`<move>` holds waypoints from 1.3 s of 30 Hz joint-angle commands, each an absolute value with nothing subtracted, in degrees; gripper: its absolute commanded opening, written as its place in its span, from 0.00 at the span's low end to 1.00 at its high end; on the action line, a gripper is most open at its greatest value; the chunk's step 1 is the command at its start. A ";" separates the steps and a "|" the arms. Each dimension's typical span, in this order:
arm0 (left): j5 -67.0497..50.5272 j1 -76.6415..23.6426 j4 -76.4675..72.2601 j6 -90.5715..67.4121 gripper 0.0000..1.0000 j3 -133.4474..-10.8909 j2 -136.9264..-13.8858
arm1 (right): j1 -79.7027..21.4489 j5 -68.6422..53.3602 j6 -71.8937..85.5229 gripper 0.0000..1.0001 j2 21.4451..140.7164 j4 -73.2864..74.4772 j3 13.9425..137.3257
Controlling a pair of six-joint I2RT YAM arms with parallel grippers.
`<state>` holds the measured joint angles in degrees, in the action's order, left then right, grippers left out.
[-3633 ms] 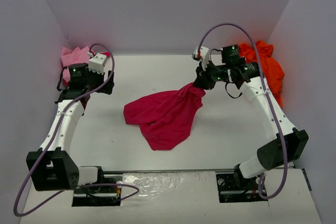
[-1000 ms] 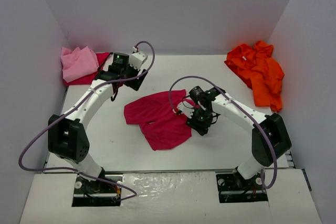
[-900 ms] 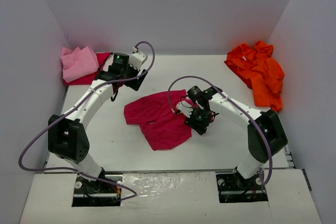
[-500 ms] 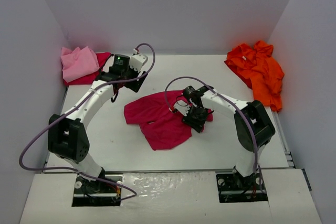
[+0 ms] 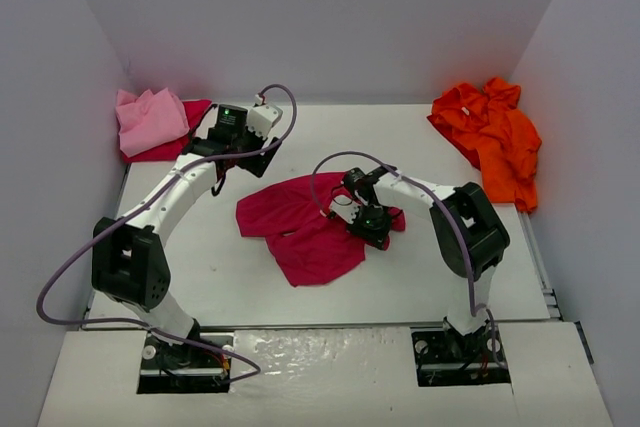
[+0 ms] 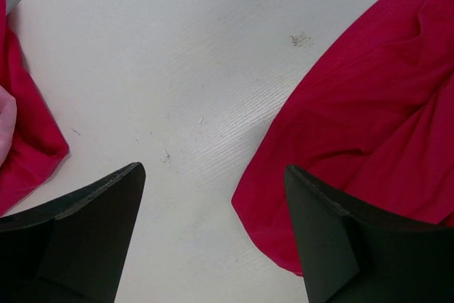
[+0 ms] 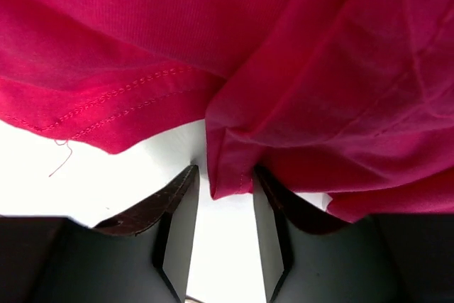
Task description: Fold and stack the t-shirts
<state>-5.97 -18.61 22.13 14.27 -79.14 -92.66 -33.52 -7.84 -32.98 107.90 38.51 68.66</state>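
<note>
A crumpled crimson-magenta t-shirt (image 5: 300, 229) lies mid-table. My right gripper (image 5: 372, 223) is low at its right edge. In the right wrist view the jaws (image 7: 224, 172) stand narrowly apart with a hemmed fold of that shirt (image 7: 234, 154) hanging between them; it touches the right finger and leaves a gap at the left one. My left gripper (image 5: 246, 150) is wide open and empty above bare table by the shirt's far left edge (image 6: 369, 118). A light pink shirt (image 5: 150, 119) lies on another crimson one (image 5: 193, 115) at the back left. A bright orange shirt (image 5: 492, 137) lies at the back right.
White walls close the table on the left, back and right. The back-left crimson pile also shows at the left edge of the left wrist view (image 6: 25, 148). The table's front edge (image 5: 320, 325) runs just before the arm bases.
</note>
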 commanded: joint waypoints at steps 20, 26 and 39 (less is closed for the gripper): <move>-5.83 -18.19 21.74 13.76 0.76 -87.93 -93.93 | -23.63 -5.22 -33.64 0.00 85.66 38.01 114.74; -7.58 -18.64 24.85 12.85 0.76 -94.95 -97.89 | -22.49 -9.98 -31.75 0.00 83.53 38.59 116.86; -14.34 -23.70 32.21 10.16 0.76 -107.95 -111.61 | -22.49 -8.61 -35.75 0.00 79.88 38.37 105.42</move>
